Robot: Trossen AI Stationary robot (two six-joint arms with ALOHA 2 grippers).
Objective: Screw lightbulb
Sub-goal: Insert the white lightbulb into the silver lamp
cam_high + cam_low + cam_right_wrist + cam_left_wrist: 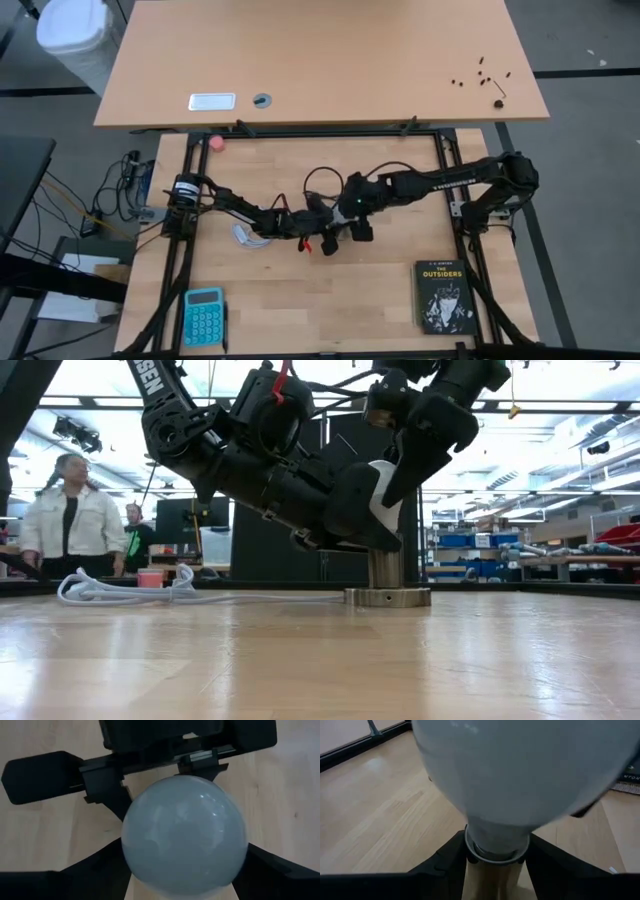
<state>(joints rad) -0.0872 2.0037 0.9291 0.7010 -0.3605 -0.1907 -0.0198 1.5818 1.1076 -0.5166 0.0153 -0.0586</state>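
bulb: lightbulb (pixel 381 488) stands upright over the metal socket (pixel 387 585) mid-table; base in or at the socket mouth; how deep it is threaded I can't tell
left gripper: left gripper (pixel 495 857) has its fingers pinched around the socket's rim, just below the bulb
right gripper: right gripper (pixel 182 870) sits above the globe; fingers spread to either side; contact unclear
handling: light, rigid, smooth frosted globe; likely fragile and slippery; grip low at the neck or lightly round the globe's widest part; little squeeze
socket: white cord (pixel 150 592) trails off it; base looks free to turn, so it may need steadying
rest: calculator (pixel 203 316); book (pixel 443 296)
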